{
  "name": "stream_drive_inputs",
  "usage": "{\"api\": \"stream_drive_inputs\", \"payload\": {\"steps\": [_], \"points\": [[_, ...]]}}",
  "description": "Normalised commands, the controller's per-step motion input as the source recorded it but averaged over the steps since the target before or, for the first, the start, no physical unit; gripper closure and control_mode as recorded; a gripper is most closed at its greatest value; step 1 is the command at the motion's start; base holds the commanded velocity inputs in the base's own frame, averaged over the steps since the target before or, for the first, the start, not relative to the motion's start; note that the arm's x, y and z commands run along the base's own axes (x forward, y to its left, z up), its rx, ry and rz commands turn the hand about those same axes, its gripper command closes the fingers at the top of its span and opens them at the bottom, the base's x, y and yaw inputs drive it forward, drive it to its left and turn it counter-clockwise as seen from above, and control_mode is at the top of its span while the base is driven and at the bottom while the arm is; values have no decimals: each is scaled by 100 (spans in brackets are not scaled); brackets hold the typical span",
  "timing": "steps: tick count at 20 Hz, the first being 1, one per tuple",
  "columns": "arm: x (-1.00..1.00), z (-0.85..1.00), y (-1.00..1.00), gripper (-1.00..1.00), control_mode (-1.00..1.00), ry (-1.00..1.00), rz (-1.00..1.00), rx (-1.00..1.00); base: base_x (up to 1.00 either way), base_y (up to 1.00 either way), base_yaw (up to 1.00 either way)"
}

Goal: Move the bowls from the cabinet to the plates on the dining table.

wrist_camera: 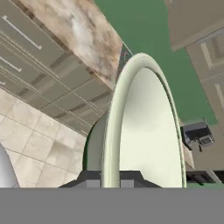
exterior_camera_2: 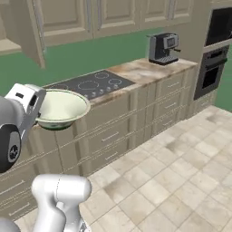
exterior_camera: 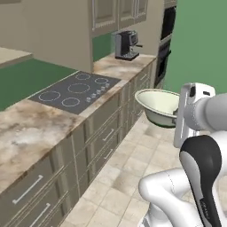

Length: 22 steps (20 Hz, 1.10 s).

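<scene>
Gripper [wrist_camera: 110, 177] pinched tight on rim of cream/green bowl [exterior_camera_2: 61, 108], carried in air over floor beside counter [exterior_camera: 26, 128] front edge w/ hob; keep bowl level, steady en route to plates, avoid clipping counter.

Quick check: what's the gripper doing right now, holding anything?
Gripper: shut on the rim of the cream-and-green bowl, carried in the air above the tiled floor beside the counter.
</scene>
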Motion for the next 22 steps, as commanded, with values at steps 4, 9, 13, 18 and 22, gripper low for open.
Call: {"api": "stream_drive_inputs", "payload": {"steps": [4,9,13,18,22], "points": [[0,0,0,100,100,0,0,0,-21,-34,-63],[0,0,0,100,100,0,0,0,0,-36,-51],[0,0,0,100,100,0,0,0,0,-41,-39],[0,0,0,100,100,0,0,0,32,-38,-31],[0,0,0,100,100,0,0,0,89,-40,-10]]}}
